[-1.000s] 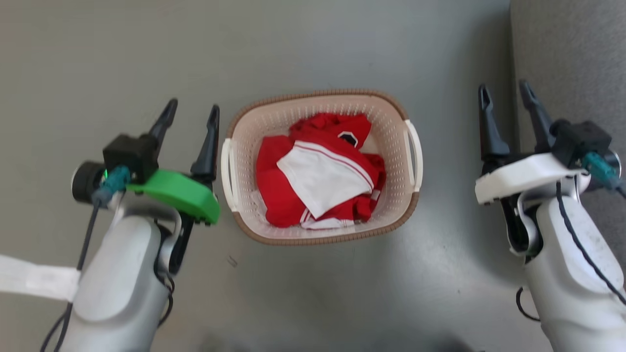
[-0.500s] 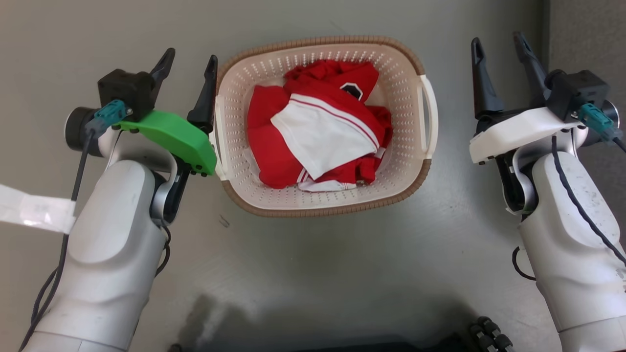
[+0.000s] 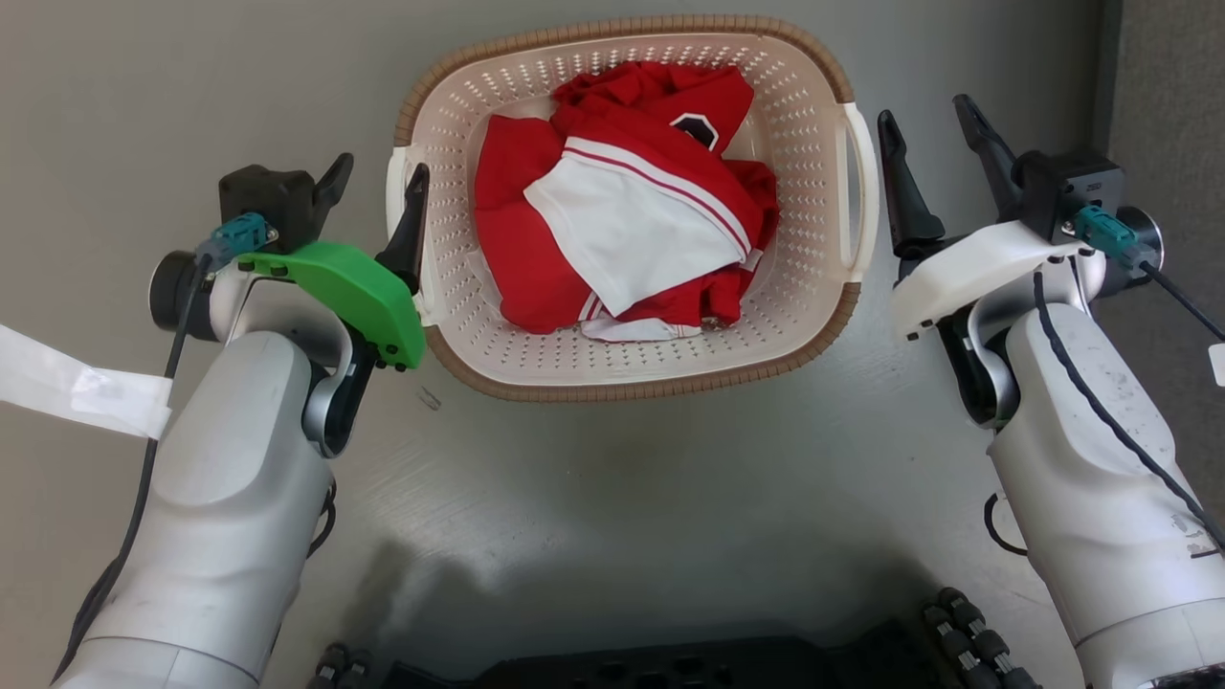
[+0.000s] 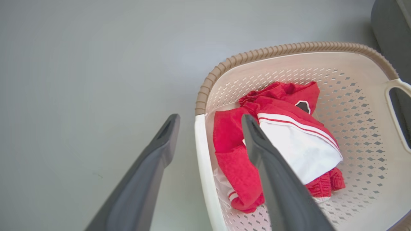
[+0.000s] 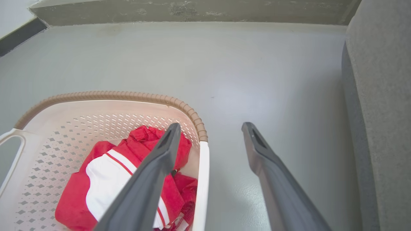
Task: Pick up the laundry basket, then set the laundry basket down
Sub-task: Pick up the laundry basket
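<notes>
On a plain grey floor [image 3: 612,498], with a grey upholstered piece [image 3: 1168,86] along the robot's right side, the laundry basket [image 3: 632,390] stands upright between the two pale arms, in the upper middle of the head view. Its cream walls are perforated, its rim and base band are brown and woven-looking, and each short side has a white handle. Inside lies a crumpled red garment [image 3: 622,211] with a white panel edged in red stripes and a small dark badge; it covers most of the basket's bottom.

The left gripper [image 3: 380,168], under a green cover, sits at the left handle [image 3: 393,206] with its jaws apart. In the left wrist view the white handle bar runs between the two fingers. The outer finger [image 4: 144,179] is over bare floor and the inner finger [image 4: 273,179] over the clothing. Whether either touches the plastic cannot be told.

The right gripper [image 3: 924,109], under a white cover, is just beside the right handle [image 3: 866,191], jaws likewise apart. Its wrist view shows one finger [image 5: 151,179] over the basket's interior and the other [image 5: 276,186] over the floor, with the white rim between them. Contact cannot be told here either.

A white strip [image 3: 77,392] reaches from the head view's left edge to the left arm's cable.
</notes>
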Robot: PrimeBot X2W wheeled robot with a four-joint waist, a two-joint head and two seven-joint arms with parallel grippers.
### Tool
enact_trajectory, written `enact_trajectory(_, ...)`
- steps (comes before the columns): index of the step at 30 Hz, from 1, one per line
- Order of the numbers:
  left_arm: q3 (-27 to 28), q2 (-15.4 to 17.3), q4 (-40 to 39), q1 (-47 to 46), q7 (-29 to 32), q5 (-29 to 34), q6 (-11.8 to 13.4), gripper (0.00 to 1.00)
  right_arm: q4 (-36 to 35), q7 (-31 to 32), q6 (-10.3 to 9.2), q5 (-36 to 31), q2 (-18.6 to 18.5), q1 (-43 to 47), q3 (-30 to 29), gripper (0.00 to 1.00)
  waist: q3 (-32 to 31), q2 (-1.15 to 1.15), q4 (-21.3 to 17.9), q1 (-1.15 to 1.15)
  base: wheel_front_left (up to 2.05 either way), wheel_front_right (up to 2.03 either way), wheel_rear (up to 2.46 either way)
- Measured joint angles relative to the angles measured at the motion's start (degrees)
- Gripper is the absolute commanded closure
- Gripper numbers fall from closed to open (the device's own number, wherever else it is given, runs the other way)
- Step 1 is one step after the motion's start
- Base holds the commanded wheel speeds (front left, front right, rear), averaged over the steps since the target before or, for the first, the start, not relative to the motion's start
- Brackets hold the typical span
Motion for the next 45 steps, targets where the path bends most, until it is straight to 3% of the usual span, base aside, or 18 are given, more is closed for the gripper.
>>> enact_trajectory(15,-1.6,-0.67,7.93,-4.61,-0.32,-0.7,-0.92,0.0,6.15,0.0,1.0,0.0,0.93,-2.42,1.69,0.0,3.11,0.0,-0.77,0.0,0.0,0.0,0.0)
enact_trajectory(32,-3.46,-2.14,17.59,-9.34,4.14,-4.11,-1.43,0.0,14.51,0.0,2.02,0.27,1.54,-6.26,3.77,0.0,6.01,0.0,-1.38,0.0,0.0,0.0,0.0)
enact_trajectory(33,-3.46,-2.13,17.84,-9.59,4.45,-4.2,-1.43,0.0,14.91,0.0,2.05,0.29,1.54,-6.62,3.9,0.7,6.05,0.0,-1.37,0.0,0.0,0.0,0.0)
enact_trajectory(34,-3.5,-2.14,18.03,-9.87,4.55,-4.2,-1.43,0.6,15.17,0.0,2.19,0.31,1.55,-6.91,4.03,1.0,6.09,0.0,-1.37,0.0,0.0,0.0,0.0)
enact_trajectory(35,-3.57,-2.16,18.22,-10.22,4.55,-4.2,-1.47,1.0,15.62,0.0,2.3,0.51,1.55,-7.22,4.21,1.0,6.11,0.0,-1.36,0.0,0.0,0.0,0.0)
enact_trajectory(45,-4.76,-3.45,20.5,-12.17,4.48,-5.22,-1.75,1.0,18.19,-0.01,3.02,2.12,2.25,-8.73,4.46,1.0,5.75,0.0,-0.97,0.0,0.0,0.0,0.0)
